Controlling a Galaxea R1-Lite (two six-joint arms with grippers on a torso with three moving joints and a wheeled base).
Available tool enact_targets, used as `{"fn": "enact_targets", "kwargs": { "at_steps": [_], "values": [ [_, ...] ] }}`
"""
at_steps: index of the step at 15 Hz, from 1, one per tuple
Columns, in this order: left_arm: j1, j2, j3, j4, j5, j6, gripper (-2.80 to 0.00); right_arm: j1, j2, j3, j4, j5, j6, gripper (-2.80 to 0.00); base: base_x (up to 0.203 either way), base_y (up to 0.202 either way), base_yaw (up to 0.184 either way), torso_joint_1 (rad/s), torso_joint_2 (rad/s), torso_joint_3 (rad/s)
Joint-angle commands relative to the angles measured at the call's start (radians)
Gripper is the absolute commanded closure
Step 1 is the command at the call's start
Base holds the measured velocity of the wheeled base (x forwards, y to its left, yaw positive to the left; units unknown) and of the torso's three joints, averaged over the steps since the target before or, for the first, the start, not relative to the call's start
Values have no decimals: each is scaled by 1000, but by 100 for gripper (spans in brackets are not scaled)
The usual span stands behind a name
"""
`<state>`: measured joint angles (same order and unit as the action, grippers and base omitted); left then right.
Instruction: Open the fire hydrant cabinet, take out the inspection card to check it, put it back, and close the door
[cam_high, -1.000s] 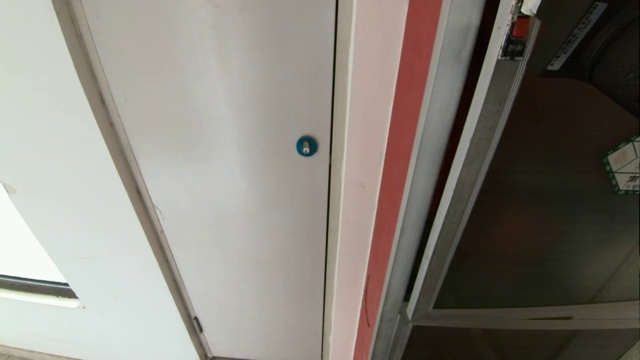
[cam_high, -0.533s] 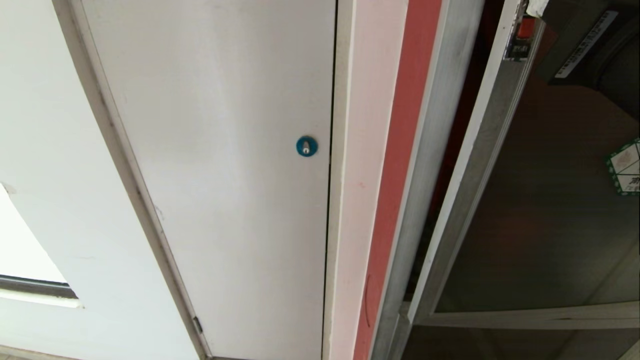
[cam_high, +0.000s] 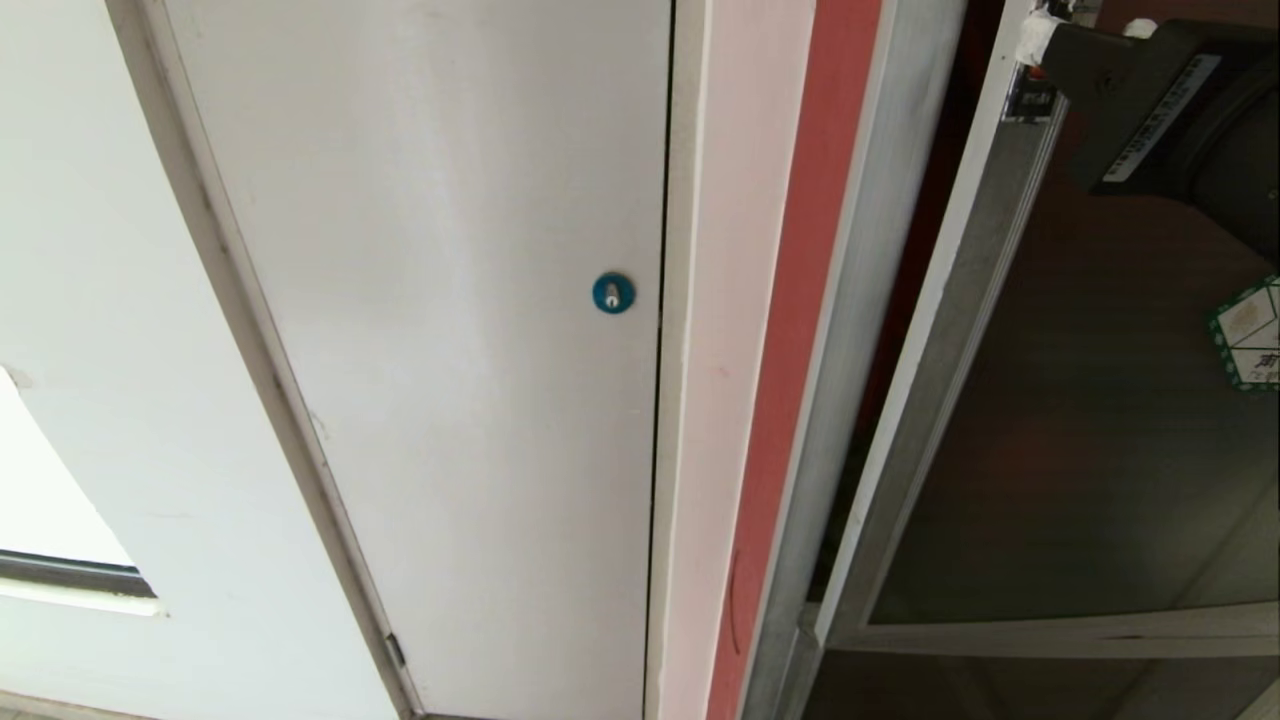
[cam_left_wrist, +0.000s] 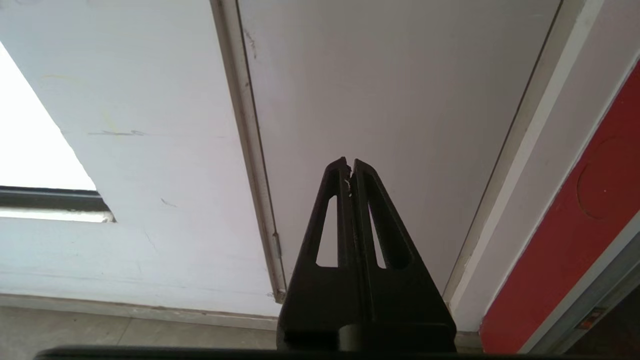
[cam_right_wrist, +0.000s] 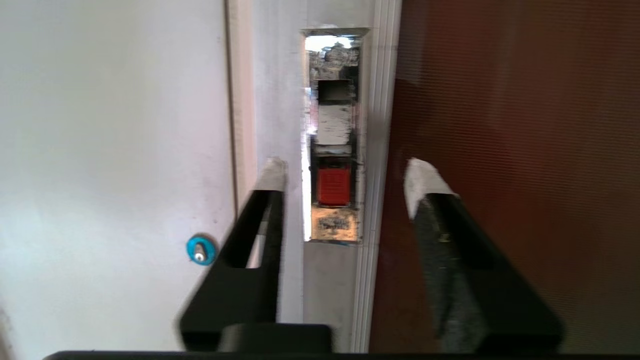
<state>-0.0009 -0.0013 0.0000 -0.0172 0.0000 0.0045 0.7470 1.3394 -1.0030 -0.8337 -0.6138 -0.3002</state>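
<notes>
Facing the door (cam_right_wrist: 500, 125) edge, the right hand (cam_right_wrist: 345, 172) gapes empty around the red latch (cam_right_wrist: 334, 186); the stiff, slick frame offers purchase only there; left hand (cam_left_wrist: 350, 167) pressed together

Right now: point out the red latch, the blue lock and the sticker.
red latch (cam_right_wrist: 334, 186), right wrist view, middle of its red face
blue lock (cam_high: 613, 292), head view, centre
sticker (cam_high: 1250, 335), head view, its visible part
</notes>
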Motion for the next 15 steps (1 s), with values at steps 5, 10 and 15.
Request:
{"fn": "enact_targets", "kwargs": {
  "at_steps": [5,10,15],
  "values": [
    [0,0,6,0,0,0,0,17,-27,32,-4,-3,-3,-280,0,0,0,0,0,0],
    [-1,0,6,-1,0,0,0,17,-79,112,-4,-4,-2,-280,0,0,0,0,0,0],
    [0,0,6,-1,0,0,0,16,-171,213,-4,-7,-2,-280,0,0,0,0,0,0]
  ]
}}
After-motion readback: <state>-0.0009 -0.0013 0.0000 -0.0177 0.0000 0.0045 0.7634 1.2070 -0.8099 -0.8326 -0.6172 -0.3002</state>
